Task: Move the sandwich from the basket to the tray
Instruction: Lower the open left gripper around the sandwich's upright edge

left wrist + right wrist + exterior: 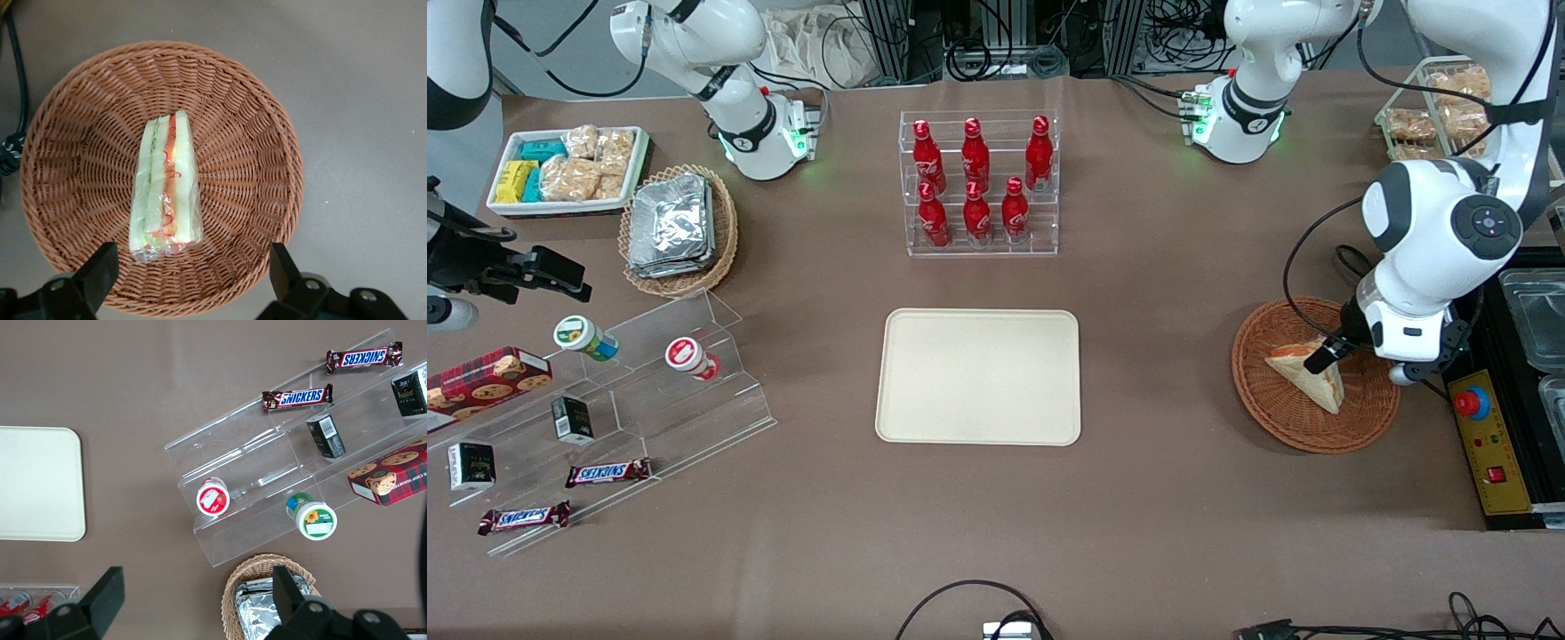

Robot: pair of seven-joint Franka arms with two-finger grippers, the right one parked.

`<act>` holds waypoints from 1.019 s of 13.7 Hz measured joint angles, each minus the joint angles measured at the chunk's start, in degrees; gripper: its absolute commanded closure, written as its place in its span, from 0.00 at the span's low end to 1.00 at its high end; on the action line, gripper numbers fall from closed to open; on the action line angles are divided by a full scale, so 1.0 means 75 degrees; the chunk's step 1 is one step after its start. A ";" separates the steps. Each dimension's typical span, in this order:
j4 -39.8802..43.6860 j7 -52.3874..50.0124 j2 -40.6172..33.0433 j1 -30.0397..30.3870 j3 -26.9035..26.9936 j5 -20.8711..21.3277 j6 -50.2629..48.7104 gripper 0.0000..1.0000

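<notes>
The gripper [190,280] hovers wide open above the sandwich [167,190] in the basket [267,133]; soft, slippery-wrapped (probably light), best pinched gently across its bread faces.

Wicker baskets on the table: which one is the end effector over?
The round reddish-brown wicker basket holding the wrapped triangular sandwich; the open end effector hovers above it. The lighter tan wicker basket holds foil packs instead.
</notes>
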 measured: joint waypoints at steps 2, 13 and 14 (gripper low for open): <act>-0.0039 0.0000 0.0139 0.0073 0.0005 -0.0018 0.0026 0.00; -0.0326 0.0020 0.0947 0.0484 0.0014 -0.0020 0.0895 0.00; -0.0347 0.0020 0.0968 0.0484 0.0014 -0.0022 0.0898 0.00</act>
